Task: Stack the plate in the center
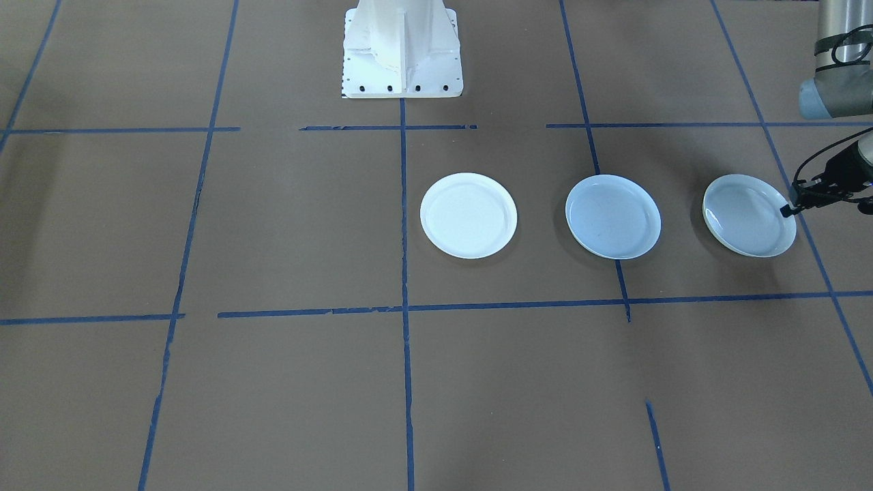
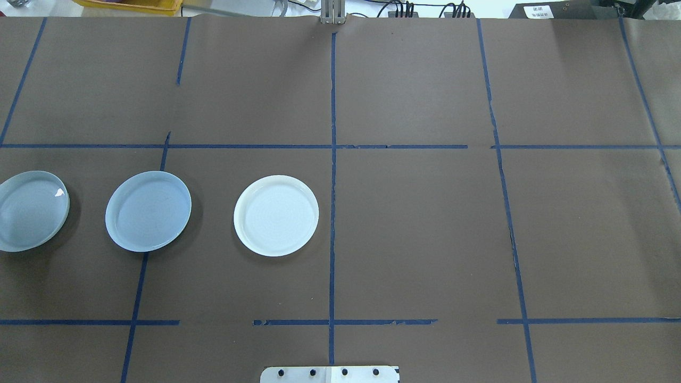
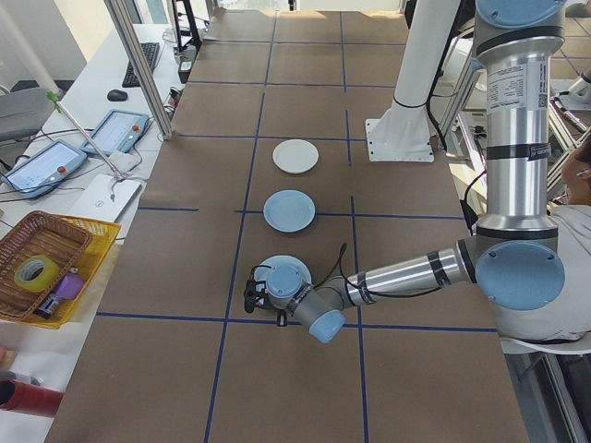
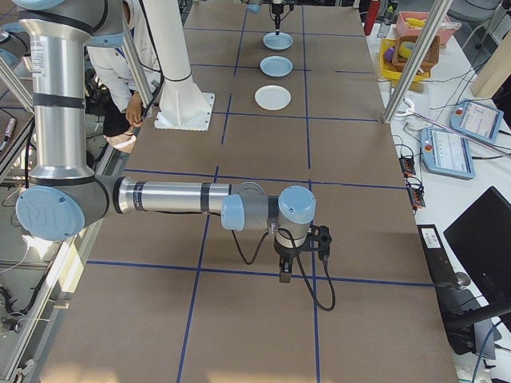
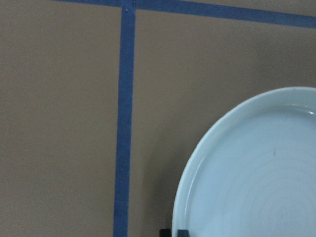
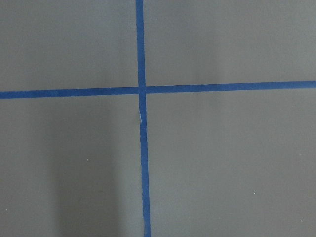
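Three plates in a row on the brown counter [image 2: 415, 239], all on the robot's left half, each apart from the next. White plate [image 2: 276, 215] sits nearest the centre tape line [image 2: 332, 213]. Centre plate [image 2: 148, 210], pale bluish-grey, sits in the middle of the row, flat, over a blue tape line. Ridged plate [image 2: 32, 210] is outermost, partly cut by the overhead view's left edge.

Left gripper [image 1: 791, 210] is low at the ridged plate's outer rim, at the right edge of the front view. Two dark fingertips show at the bottom of the left wrist view, right at the plate rim. Can't tell if the jaws are apart or together, or whether they touch the rim.

Right gripper [image 4: 286, 275] shows only in the right side view, pointing down above a tape crossing, well apart from the plates. Jaw state can't be told from there. Right wrist view shows only paper and crossed tape.

A person sits by the robot base [image 1: 402, 51] in the side views.
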`<state>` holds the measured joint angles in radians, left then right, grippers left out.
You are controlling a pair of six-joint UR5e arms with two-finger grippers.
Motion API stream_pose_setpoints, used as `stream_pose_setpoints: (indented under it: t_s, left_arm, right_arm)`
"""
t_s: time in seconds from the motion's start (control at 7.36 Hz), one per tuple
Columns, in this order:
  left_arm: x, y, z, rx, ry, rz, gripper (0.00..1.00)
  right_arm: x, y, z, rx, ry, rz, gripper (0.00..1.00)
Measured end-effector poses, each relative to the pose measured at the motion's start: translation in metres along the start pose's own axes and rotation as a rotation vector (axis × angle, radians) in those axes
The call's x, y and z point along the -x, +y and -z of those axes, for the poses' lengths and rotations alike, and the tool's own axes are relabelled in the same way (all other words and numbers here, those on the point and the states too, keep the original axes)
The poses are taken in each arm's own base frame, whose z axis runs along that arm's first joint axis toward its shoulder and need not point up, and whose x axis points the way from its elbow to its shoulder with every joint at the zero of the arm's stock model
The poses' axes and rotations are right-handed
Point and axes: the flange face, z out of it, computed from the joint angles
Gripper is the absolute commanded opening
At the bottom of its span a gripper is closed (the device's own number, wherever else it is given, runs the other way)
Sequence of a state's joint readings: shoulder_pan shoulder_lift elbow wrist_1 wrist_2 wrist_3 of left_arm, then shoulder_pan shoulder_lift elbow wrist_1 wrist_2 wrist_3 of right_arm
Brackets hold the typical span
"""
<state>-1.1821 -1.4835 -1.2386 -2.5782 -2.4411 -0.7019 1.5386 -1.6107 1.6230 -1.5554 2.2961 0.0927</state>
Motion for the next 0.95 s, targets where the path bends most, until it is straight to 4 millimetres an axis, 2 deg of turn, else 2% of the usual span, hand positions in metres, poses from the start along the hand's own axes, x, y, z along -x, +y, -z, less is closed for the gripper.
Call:
stream_pose_setpoints:
  t_s: [0.14,0.27,0.68,0.82,0.95]
  left_arm:
    - [-0.008,0.005,0.004,0.045,0.065,-0.008,0.0]
    - [-0.021,0.006,0.016,0.064,0.125,-0.021,0.0]
    - [-0.073,-0.011,0.066,-0.016,0.186,0.048,0.0]
    - [-0.095,-0.016,0.07,-0.051,0.172,0.097,0.0]
    - [-0.124,-0.015,0.058,-0.054,0.162,0.143,0.0]
  right_arm:
    - [0.0,0.0,0.0,0.0,0.0,0.0,1.0]
    - [0.0,0.0,0.0,0.0,0.0,0.0,1.0]
    - [0.0,0.0,0.0,0.0,0.0,-0.001,1.0]
    - [0.0,0.0,0.0,0.0,0.0,-0.001,1.0]
    - [0.0,0.0,0.0,0.0,0.0,-0.001,1.0]
